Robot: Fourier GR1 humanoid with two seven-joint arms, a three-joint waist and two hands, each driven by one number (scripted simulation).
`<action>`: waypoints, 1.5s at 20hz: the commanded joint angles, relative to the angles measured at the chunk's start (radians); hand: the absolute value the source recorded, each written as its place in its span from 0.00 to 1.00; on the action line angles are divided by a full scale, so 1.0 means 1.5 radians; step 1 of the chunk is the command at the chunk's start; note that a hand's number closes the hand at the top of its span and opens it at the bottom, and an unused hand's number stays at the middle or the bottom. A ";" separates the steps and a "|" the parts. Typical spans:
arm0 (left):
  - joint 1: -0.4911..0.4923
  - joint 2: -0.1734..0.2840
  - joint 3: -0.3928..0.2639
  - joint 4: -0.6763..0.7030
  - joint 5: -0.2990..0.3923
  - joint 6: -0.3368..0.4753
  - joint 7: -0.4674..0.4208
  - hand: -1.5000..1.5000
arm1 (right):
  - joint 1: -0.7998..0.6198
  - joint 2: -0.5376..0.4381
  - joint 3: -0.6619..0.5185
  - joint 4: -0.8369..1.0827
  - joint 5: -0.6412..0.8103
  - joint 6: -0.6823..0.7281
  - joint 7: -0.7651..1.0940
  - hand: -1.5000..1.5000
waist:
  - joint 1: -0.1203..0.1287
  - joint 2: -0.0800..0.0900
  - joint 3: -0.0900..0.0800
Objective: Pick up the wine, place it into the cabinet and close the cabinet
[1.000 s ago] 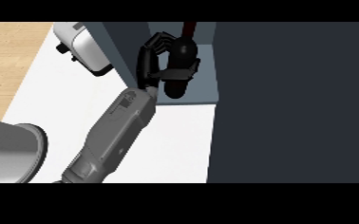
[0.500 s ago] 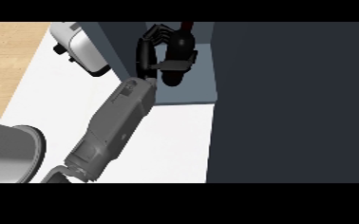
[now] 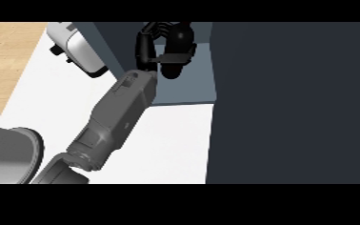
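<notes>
The wine bottle [image 3: 171,70] is a dark shape lying aslant inside the open cabinet [image 3: 191,88], over its grey-blue shelf. My left hand [image 3: 146,45] is shut on it, fingers curled over its upper part and thumb across its middle, so much of the bottle is hidden. The grey forearm [image 3: 119,109] runs up from the lower left into the cabinet's opening. The cabinet's dark door [image 3: 281,100] stands open and fills the right side of the view. My right hand does not show.
A white appliance [image 3: 81,52] with black trim stands on the white counter [image 3: 169,143] just left of the cabinet. A grey round pot [image 3: 14,155] sits at the lower left edge. Wooden floor [image 3: 17,52] lies beyond the counter's left edge.
My left hand has carried the bottle a little farther up the view, deeper into the cabinet, and the forearm has stretched out after it.
</notes>
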 commanded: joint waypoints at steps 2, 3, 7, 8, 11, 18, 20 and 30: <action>-0.031 0.006 0.052 0.050 0.025 -0.023 0.002 1.00 | 0.026 0.010 0.005 -0.061 -0.035 -0.007 0.014 0.00 | -0.001 0.000 0.000; -0.049 -0.001 0.069 0.054 0.042 -0.025 0.011 1.00 | 0.002 -0.003 -0.010 -0.048 -0.060 -0.001 0.026 0.00 | -0.008 0.003 0.000; -0.051 0.018 0.103 0.073 0.063 -0.071 -0.002 1.00 | -0.004 0.016 0.019 -0.027 -0.026 -0.009 0.015 0.00 | -0.006 0.005 0.000; -0.029 -0.001 0.090 0.074 0.076 -0.062 -0.029 1.00 | 0.006 0.011 0.023 -0.052 -0.026 -0.008 0.026 0.00 | -0.011 0.003 0.000; -0.057 -0.001 0.100 0.100 0.063 -0.048 -0.035 1.00 | -0.005 0.008 0.002 -0.023 -0.040 -0.003 0.008 0.00 | -0.011 0.006 0.000; -0.033 -0.001 0.103 0.125 0.055 -0.064 -0.080 1.00 | 0.012 0.004 0.007 -0.065 -0.051 -0.005 0.024 0.00 | -0.012 0.004 0.000; -0.055 0.001 0.104 0.137 0.047 -0.051 -0.067 1.00 | -0.012 -0.009 -0.009 -0.048 -0.051 -0.007 0.035 0.00 | -0.013 0.006 0.000; -0.039 0.023 0.093 0.172 0.019 -0.047 -0.059 0.00 | 0.019 0.007 0.026 -0.056 -0.022 -0.003 0.011 0.00 | -0.014 0.006 0.000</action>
